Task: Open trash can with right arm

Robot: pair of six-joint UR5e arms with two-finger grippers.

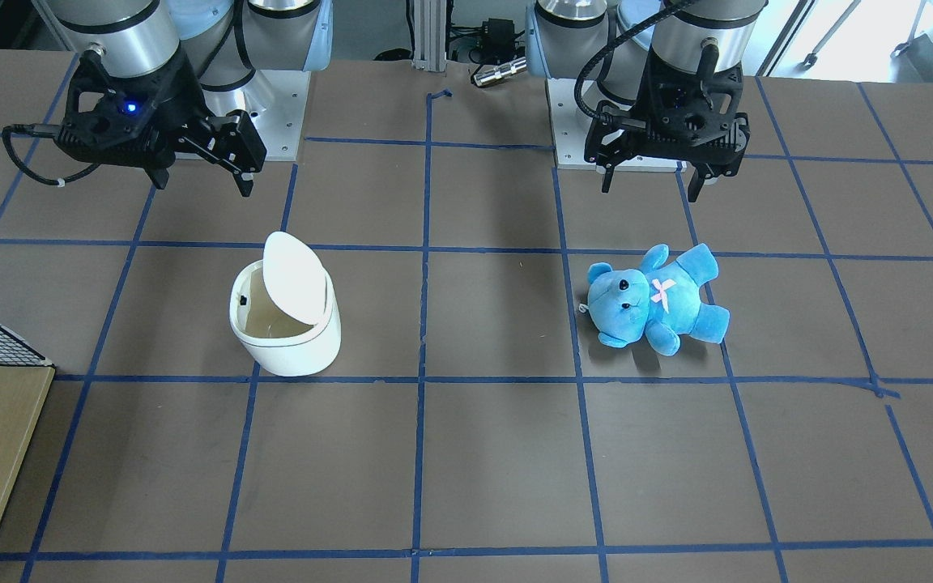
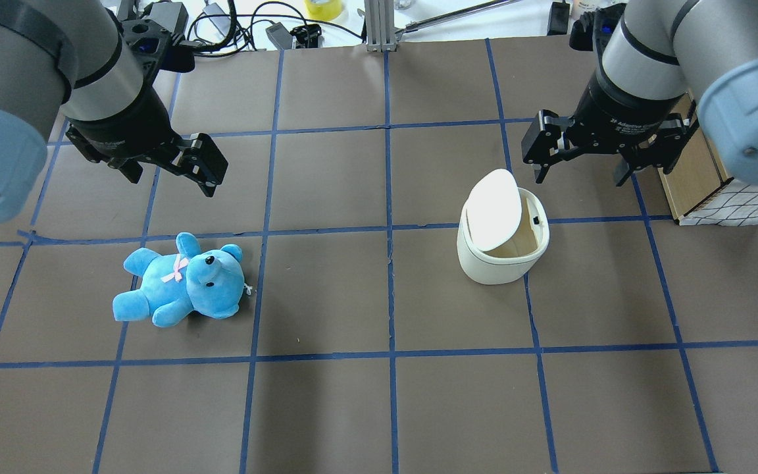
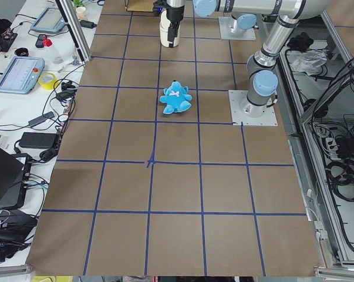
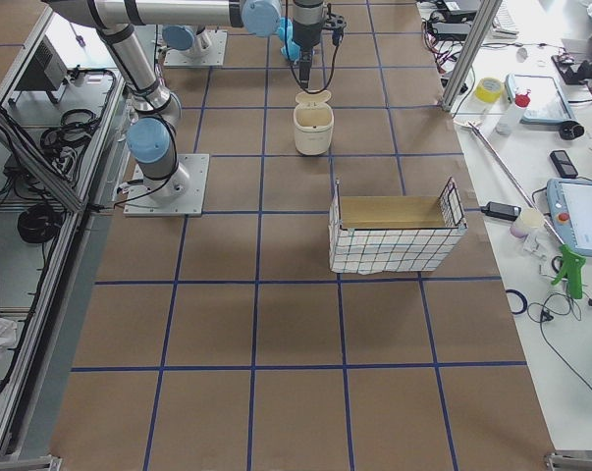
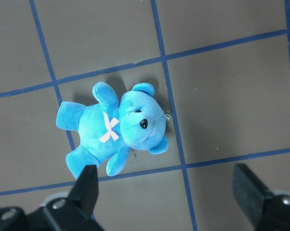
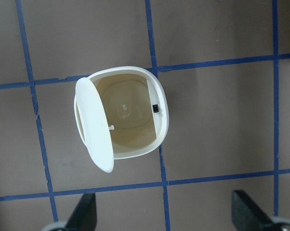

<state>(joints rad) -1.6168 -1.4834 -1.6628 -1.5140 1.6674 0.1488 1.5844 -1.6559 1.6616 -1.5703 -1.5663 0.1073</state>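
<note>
While the lid (image 2: 494,209) stands tipped up, where is the trash can (image 2: 501,263)? (student)
On the bench (image 2: 379,408), almost beneath the right tool (image 2: 578,179), jaws spread, empty; the left tool (image 2: 174,184), likewise released, hangs well apart. (tutor)

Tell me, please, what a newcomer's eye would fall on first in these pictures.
The bright blue teddy bear lies on its back on the robot's left side of the table, near the open left gripper. On the right stands the white trash can, its lid tipped up, near the open right gripper.
</note>
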